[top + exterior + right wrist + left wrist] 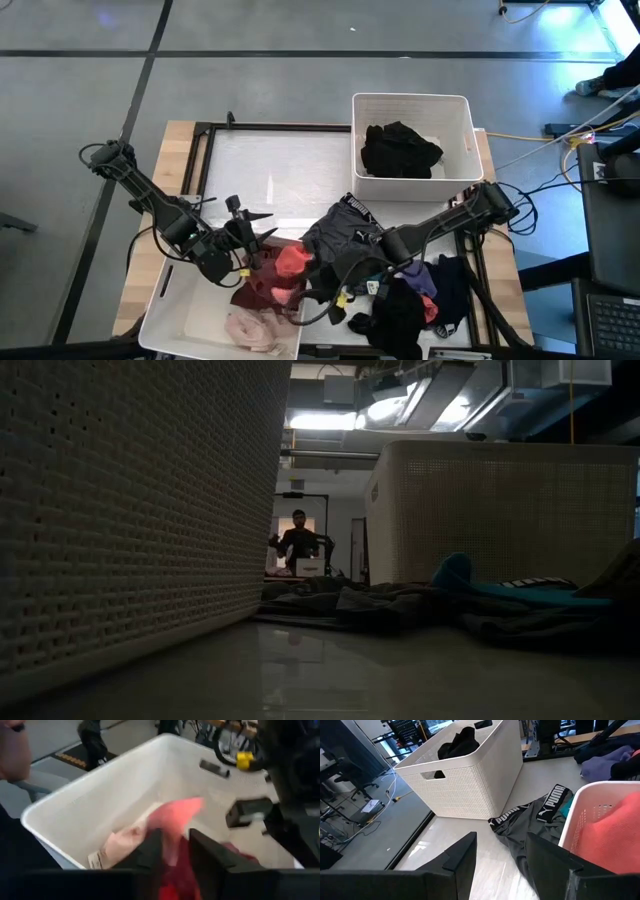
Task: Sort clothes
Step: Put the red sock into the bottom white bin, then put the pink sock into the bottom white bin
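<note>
While the overhead view takes in the whole wooden table (180, 140), the right wrist view looks down inside the near white perforated plastic bin (107, 790): there the right gripper (175, 851) hangs above the bin, its fingers parted a little around a fold of coral-red soft cloth (180, 815), with a pale pink garment (122, 842) lying just beside it on the bin floor. Whether the fingers grip that cloth or merely straddle it, I cannot tell.

From above, the left gripper (258, 232) sits at the near bin's far left rim, fingers partly open, holding nothing. Its wrist view shows the lettered waistband of a dark grey pair of shorts (520, 822) spread on the table between the two bins.

The table-level view adds a teal garment (455, 575) on the heap and a person (298, 540) far back in the room.

I count two bins: the near one, and a far white perforated plastic bin (460, 110) at the right holding one bundle of black clothes (400, 150). A loose heap of dark garments (410, 300) lies near right.
</note>
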Controlling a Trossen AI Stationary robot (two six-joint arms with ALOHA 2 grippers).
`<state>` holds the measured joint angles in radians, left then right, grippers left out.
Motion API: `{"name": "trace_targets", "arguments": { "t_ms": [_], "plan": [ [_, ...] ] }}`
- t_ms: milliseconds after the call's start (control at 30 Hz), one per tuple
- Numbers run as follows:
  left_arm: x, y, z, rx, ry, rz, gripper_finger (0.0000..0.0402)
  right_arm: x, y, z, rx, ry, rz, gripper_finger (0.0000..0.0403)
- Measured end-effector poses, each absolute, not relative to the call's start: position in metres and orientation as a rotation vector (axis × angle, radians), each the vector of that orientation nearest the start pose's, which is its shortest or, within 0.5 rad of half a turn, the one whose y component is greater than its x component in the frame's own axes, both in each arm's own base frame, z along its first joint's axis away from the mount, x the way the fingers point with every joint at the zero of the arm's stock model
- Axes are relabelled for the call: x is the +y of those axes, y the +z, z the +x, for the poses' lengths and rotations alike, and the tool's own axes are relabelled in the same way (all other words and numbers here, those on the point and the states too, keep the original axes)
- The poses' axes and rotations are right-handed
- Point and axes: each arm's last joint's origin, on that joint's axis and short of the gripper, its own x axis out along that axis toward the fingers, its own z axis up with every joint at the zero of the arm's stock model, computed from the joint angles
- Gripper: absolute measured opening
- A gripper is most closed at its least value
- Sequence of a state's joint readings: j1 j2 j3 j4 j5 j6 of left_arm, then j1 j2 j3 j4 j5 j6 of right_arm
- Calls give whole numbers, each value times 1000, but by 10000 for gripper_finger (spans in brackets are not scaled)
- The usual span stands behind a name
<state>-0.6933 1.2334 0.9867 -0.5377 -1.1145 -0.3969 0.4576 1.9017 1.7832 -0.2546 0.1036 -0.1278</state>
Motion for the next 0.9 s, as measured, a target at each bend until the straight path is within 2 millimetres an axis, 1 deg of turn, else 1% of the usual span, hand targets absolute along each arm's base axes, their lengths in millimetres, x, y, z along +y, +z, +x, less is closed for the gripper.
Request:
{"name": "trace_targets", "arguments": {
  "t_ms": [100,133,200,267,333,400,467,533,667,800,900],
  "plan": [
    [-134,294,203,395,481,236,156,190,353,394,408,360,-231,160],
    [-135,294,203,395,481,237,156,190,359,388,438,359,-234,179],
    [-135,294,203,395,481,237,156,186,372,373,550,343,-219,212],
    [-134,294,203,395,481,238,156,183,386,355,670,307,-136,237],
    [-134,294,203,395,481,237,156,182,391,338,821,237,-14,253],
    [-135,294,203,395,481,237,156,187,390,322,936,162,72,262],
    [-134,294,203,395,481,237,156,196,383,305,1039,83,94,265],
    [-135,294,203,394,481,236,156,208,374,291,1104,6,124,266],
    [-135,294,203,393,481,234,156,224,346,266,1265,-145,163,266],
    [-135,294,203,391,482,228,156,230,313,244,1357,-289,32,266],
    [-135,294,203,388,485,215,156,231,290,234,1435,-323,-49,266]
  ]
}}
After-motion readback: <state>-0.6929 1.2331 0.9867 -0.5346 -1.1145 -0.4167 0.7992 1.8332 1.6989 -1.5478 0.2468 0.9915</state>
